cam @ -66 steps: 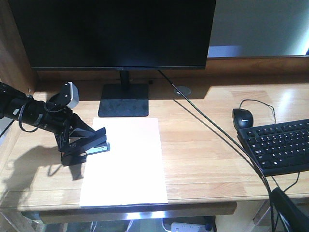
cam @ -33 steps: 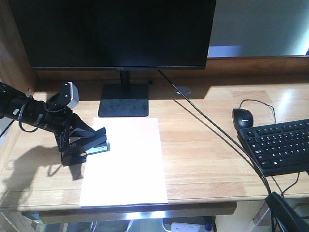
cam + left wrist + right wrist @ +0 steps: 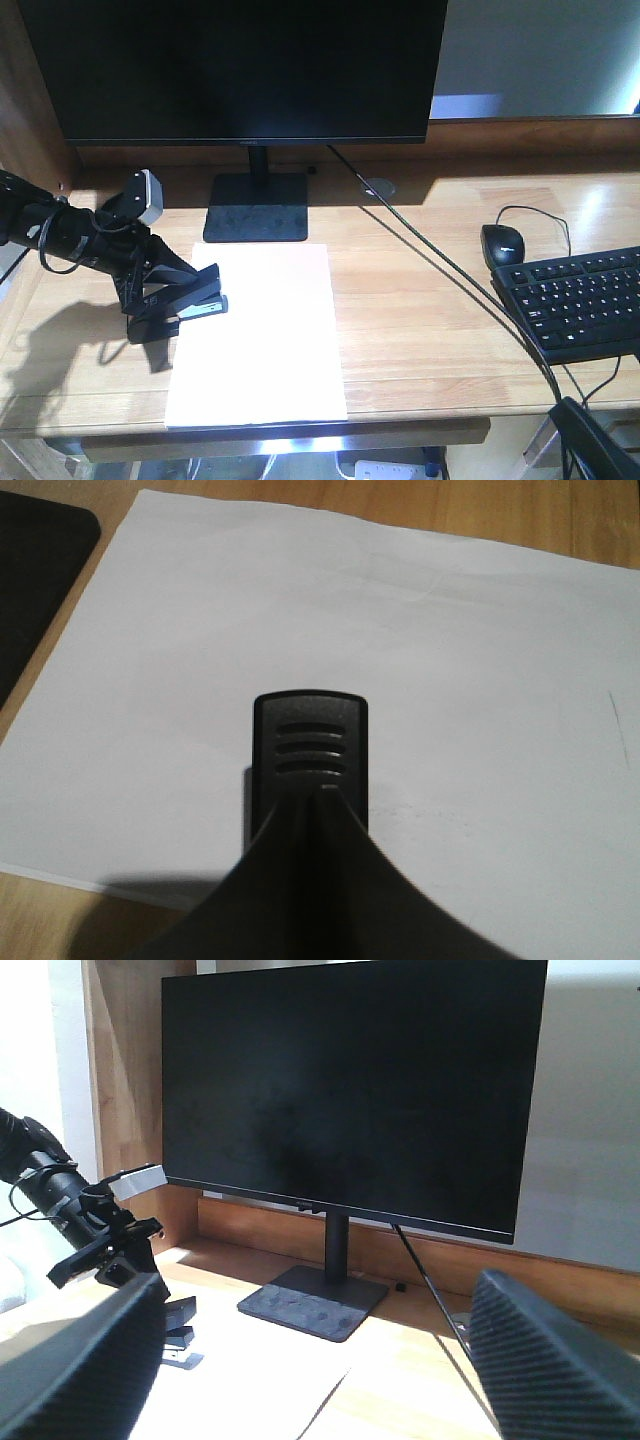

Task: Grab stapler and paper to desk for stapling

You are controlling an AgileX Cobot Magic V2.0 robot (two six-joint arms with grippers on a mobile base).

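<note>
Sunlight is pouring in, seemingly from two o'clock, washing the paper (image 3: 262,335) and desk (image 3: 420,300) nearly white. The left gripper (image 3: 160,305) is casting a soft shadow toward seven o'clock. In the wrist views, the near fingers (image 3: 555,1360) are blurring out of focus.

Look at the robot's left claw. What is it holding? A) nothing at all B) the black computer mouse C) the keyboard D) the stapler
D: the left claw is closed on the small black stapler, right at the left edge of the white paper, while the mouse and keyboard sit untouched far across the desk.
</note>
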